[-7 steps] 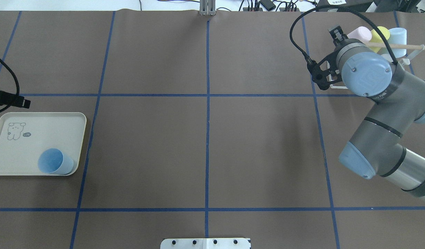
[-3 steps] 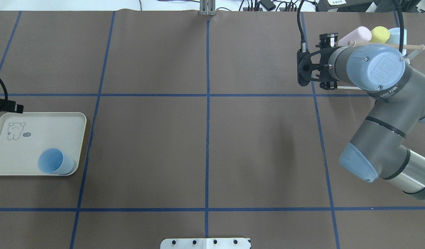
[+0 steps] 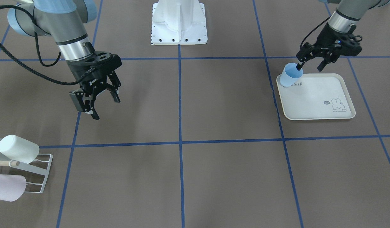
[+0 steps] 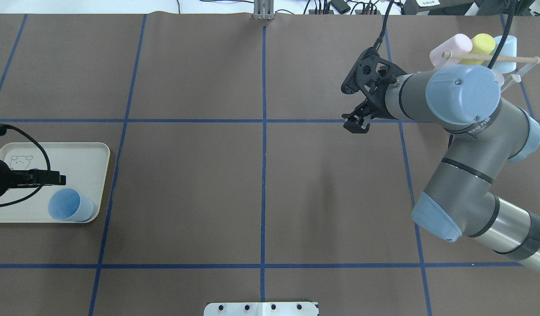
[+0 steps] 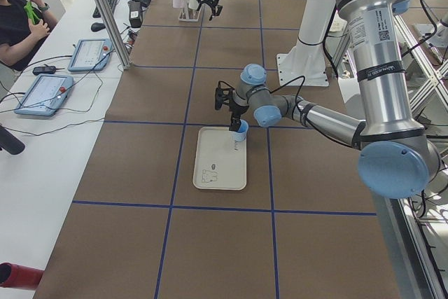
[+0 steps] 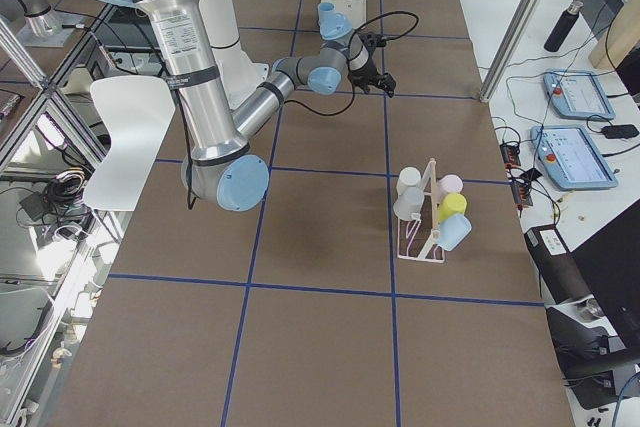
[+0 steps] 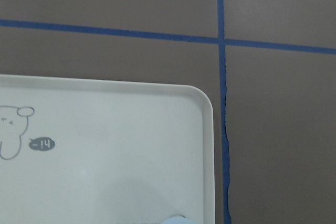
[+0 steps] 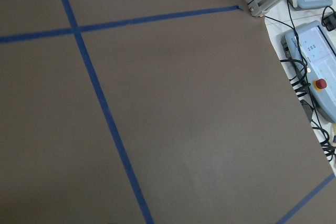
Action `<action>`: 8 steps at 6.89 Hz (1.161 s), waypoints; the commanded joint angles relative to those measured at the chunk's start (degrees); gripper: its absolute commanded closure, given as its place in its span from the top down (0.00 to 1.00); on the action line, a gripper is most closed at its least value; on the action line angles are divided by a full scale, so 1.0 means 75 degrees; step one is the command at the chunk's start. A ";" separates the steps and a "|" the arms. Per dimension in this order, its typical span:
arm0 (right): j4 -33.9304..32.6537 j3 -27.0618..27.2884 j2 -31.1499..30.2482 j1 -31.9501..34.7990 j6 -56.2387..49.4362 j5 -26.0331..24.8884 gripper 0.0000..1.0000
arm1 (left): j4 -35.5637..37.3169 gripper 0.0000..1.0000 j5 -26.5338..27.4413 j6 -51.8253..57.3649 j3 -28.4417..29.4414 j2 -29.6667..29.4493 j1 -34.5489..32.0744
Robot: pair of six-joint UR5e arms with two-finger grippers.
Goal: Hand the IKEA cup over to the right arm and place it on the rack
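- Fingers of the left gripper (image 3: 309, 67) stand spread apart and hold nothing. One fingertip (image 3: 299, 65) sits at the rim of the blue cup (image 3: 289, 77), and the other hangs over the bare tray (image 3: 315, 95) beside it.
- Whether that fingertip touches the rim or only hovers over it, I cannot tell. The view from the table's left end suggests the gripper is just above the cup's mouth. The left wrist view catches only a sliver of blue at its lower edge.
- As I judge it, the transfer of this cup is at its very start. The cup stands upright, mouth up, in the tray corner toward the robot and the table's middle. It is not yet gripped, lifted, handed over or racked.
- What is left: close on the cup wall, lift it, carry it toward the centre, pass it to the right arm (image 3: 55, 19), then set it on the rack (image 3: 39, 172).
- The rack stands at the table's other end, well apart from the tray, and already carries several cups: white, pink, yellow and pale blue.
- The right gripper (image 3: 106, 109) hangs over bare table with its jaws wide open and empty, between the rack and the table's middle and far from the cup. It looks free to receive.
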 commanded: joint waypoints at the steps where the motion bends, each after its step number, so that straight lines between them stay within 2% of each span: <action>1: 0.0039 -0.0008 0.0127 -0.0021 0.0478 0.0507 0.98 | 0.0003 1.00 0.0398 -0.0201 0.0257 0.0034 0.0402; 2: 0.0039 -0.0008 0.0127 -0.0021 0.0478 0.0507 0.98 | 0.0015 0.99 0.0493 -0.0189 0.0363 0.0046 0.0449; 3: 0.0039 -0.0008 0.0127 -0.0021 0.0478 0.0507 0.98 | 0.0038 0.87 0.0494 -0.0178 0.0364 0.0046 0.0565; 4: 0.0039 -0.0008 0.0127 -0.0021 0.0478 0.0507 0.98 | 0.0039 0.70 0.0494 -0.0166 0.0422 0.0046 0.0763; 5: 0.0039 -0.0019 0.0139 -0.0032 0.0478 0.0507 0.98 | 0.0039 0.59 0.0494 -0.0166 0.0411 0.0046 0.0881; 7: 0.0039 -0.0019 0.0139 -0.0033 0.0490 0.0507 0.98 | 0.0050 0.25 0.0494 -0.0154 0.0422 0.0069 0.0906; 8: 0.0039 -0.0019 0.0139 -0.0033 0.0490 0.0507 0.98 | 0.0039 0.16 0.0494 -0.0154 0.0411 0.0197 0.0894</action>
